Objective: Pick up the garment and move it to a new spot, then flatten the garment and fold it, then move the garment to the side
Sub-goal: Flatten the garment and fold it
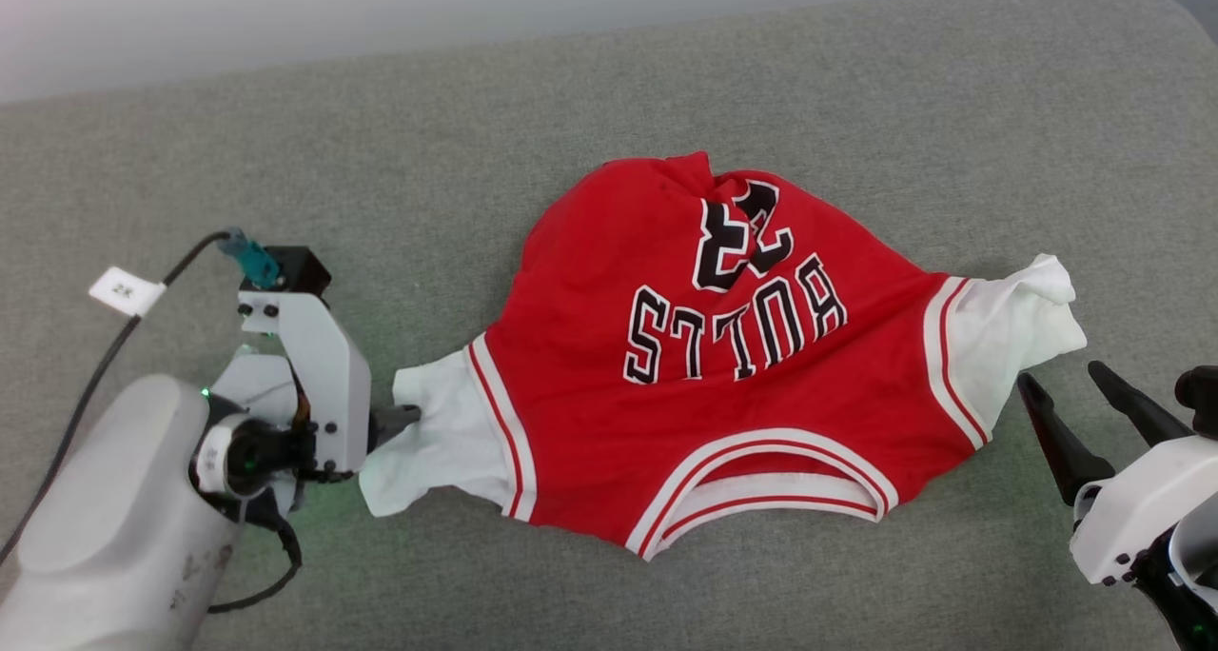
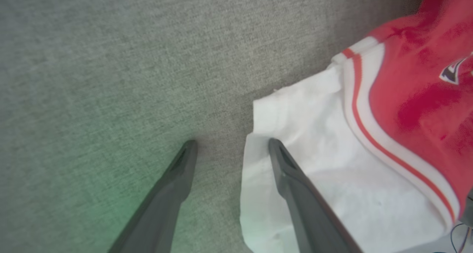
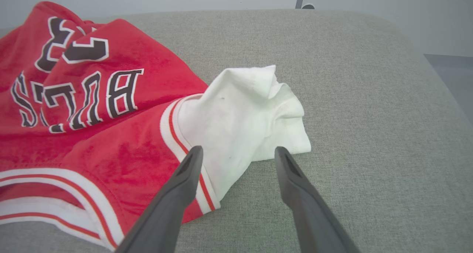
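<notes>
**Item:** red basketball jersey with white sleeves, striped trim and black lettering (image 1: 704, 365). It lies rumpled mid-way across the grey fabric bench (image 1: 381, 137).

**Left gripper** (image 2: 231, 145): fingers spread, one at a sleeve's edge.

**Right gripper** (image 3: 238, 149): fingers spread, empty, near the other sleeve.

**Risk:** pinching only a sleeve would likely bunch the body.

**Nearby:** white cable tag (image 1: 127, 291), apart from the cloth.
</notes>
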You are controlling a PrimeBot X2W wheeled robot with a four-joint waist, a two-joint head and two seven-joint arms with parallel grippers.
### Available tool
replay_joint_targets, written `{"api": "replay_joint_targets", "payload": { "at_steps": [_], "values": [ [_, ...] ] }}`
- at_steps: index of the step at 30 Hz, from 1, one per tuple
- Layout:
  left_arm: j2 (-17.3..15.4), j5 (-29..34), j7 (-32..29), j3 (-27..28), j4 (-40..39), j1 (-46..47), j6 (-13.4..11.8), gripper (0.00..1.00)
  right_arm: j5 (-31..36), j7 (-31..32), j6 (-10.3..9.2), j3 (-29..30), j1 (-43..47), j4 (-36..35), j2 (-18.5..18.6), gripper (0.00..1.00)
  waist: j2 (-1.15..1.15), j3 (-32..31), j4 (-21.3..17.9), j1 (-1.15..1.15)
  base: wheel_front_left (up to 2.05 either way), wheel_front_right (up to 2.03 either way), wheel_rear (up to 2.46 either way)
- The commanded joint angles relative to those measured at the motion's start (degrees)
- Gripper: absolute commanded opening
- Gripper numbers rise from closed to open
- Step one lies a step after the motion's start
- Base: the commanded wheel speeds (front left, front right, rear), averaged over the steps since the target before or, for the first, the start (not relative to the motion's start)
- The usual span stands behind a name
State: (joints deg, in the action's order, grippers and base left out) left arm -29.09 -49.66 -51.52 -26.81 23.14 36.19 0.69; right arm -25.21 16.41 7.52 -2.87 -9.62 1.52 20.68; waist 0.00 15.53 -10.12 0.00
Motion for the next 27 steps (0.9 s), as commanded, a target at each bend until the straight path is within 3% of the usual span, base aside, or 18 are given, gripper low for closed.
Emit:
{"api": "replay_joint_targets", "payload": {
  "at_steps": [1, 9, 13, 14, 15, 16, 27],
  "values": [
    [2.0, -1.1, -1.3, -1.1, 1.4, -1.7, -0.3, 1.00, -0.2, 0.1, -0.07, 0.3, -0.4, 0.0, 0.1, 1.00, 0.00, 0.0, 0.1, 0.00, 0.00, 0.00, 0.00],
    [4.5, -4.1, -5.7, -1.7, -0.3, -2.2, -1.9, 1.00, 0.2, 0.5, -0.06, 0.2, -0.7, -0.2, -0.2, 1.00, 0.00, 0.3, 0.6, 0.00, 0.00, 0.00, 0.00],
    [4.3, -3.1, -6.4, -2.8, -1.3, -2.6, -2.4, 1.00, 0.2, 0.6, -0.06, -0.1, -1.0, -0.3, -0.2, 1.00, 0.00, 0.6, 0.5, 0.00, 0.00, 0.00, 0.00],
    [4.2, -3.1, -6.9, -3.2, -1.3, -2.8, -2.3, 0.75, 0.1, 0.5, -0.06, -0.1, -1.1, -0.3, -0.2, 1.00, 0.00, 0.7, 0.4, 0.00, 0.00, 0.00, 0.00],
    [4.1, -3.0, -7.1, -3.4, -1.3, -3.0, -2.4, 0.06, 0.0, 0.5, -0.07, -0.2, -1.2, -0.2, -0.2, 1.00, 0.00, 0.8, 0.4, 0.00, 0.00, 0.00, 0.00],
    [4.0, -2.9, -7.3, -3.5, -1.3, -3.0, -2.5, 0.00, 0.0, 0.6, -0.07, -0.2, -1.3, -0.2, -0.2, 1.00, 0.00, 0.8, 0.3, 0.00, 0.00, 0.00, 0.00],
    [2.2, -1.5, -4.0, -1.9, -2.8, 0.1, -2.5, 0.00, -3.1, 5.6, -0.07, -0.3, -3.4, -0.1, 1.7, 1.00, 0.00, 2.0, 0.4, 0.00, 0.00, 0.00, 0.00]
  ]
}}
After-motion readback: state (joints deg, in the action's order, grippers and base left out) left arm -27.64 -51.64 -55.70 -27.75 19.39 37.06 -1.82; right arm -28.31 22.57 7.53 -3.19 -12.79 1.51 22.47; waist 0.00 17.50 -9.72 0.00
